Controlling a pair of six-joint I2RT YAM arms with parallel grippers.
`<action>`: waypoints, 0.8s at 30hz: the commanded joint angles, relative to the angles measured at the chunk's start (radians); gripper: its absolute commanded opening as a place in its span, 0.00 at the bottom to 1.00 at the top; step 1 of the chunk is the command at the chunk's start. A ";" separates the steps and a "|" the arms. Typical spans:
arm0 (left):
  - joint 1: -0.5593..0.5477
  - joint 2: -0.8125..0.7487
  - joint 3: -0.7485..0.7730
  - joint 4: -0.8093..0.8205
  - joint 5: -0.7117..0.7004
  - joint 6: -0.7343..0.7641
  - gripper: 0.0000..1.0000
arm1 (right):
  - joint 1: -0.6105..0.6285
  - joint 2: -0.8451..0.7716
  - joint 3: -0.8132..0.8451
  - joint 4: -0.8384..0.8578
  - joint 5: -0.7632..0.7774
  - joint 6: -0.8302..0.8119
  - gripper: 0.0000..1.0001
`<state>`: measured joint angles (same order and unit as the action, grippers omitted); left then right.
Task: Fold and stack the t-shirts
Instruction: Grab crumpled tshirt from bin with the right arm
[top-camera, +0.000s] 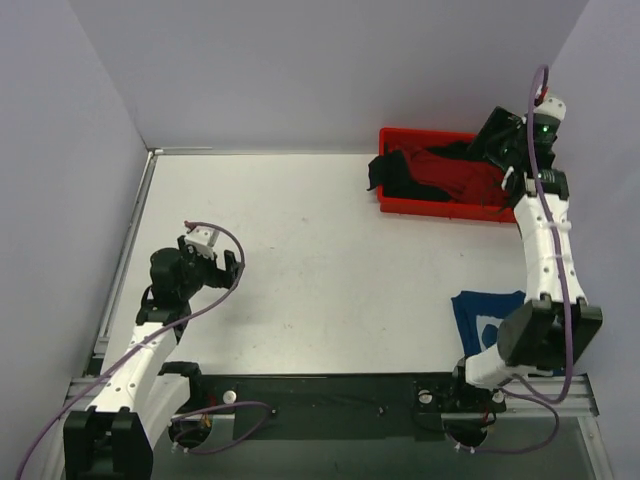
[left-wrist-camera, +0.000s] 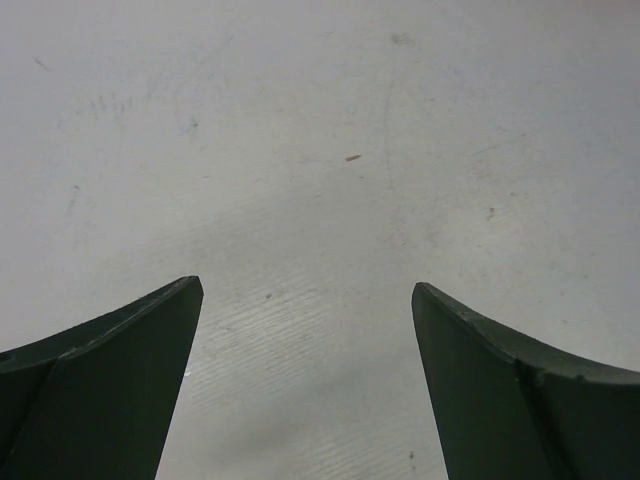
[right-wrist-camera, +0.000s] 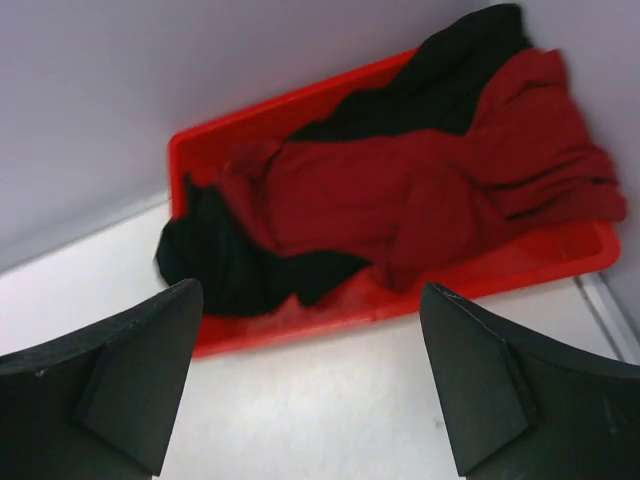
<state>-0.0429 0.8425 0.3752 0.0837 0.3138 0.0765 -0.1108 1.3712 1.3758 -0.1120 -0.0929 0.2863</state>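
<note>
A dark red t-shirt (top-camera: 455, 180) and a black t-shirt (top-camera: 385, 172) lie crumpled together in a red tray (top-camera: 440, 208) at the back right. The black one hangs over the tray's left end. A blue t-shirt with a white print (top-camera: 482, 312) lies on the table at the front right, partly hidden by the right arm. My right gripper (top-camera: 497, 135) is open and empty, raised by the tray. Its wrist view shows the gripper (right-wrist-camera: 310, 285) above bare table in front of the tray (right-wrist-camera: 540, 262), with the red shirt (right-wrist-camera: 400, 190) and black shirt (right-wrist-camera: 215, 260) beyond. My left gripper (top-camera: 230, 268) is open and empty over the left table, and its wrist view (left-wrist-camera: 306, 285) shows only bare table.
Grey walls close the table at the back and both sides. A metal rail (top-camera: 125, 250) runs along the left edge. The dark base strip (top-camera: 320, 400) with cables lies at the near edge.
</note>
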 joint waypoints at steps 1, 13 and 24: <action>0.001 0.018 0.044 0.003 0.197 -0.237 0.97 | -0.088 0.343 0.315 -0.336 0.191 0.120 0.80; 0.038 0.165 0.097 -0.013 0.156 -0.141 0.96 | -0.136 1.065 1.026 -0.442 0.211 0.100 0.75; 0.086 0.242 0.139 0.021 0.182 -0.118 0.95 | -0.165 1.086 0.999 -0.423 0.206 0.133 0.00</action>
<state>0.0376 1.0763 0.4652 0.0570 0.4553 -0.0631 -0.2577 2.5172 2.3440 -0.5259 0.1146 0.4057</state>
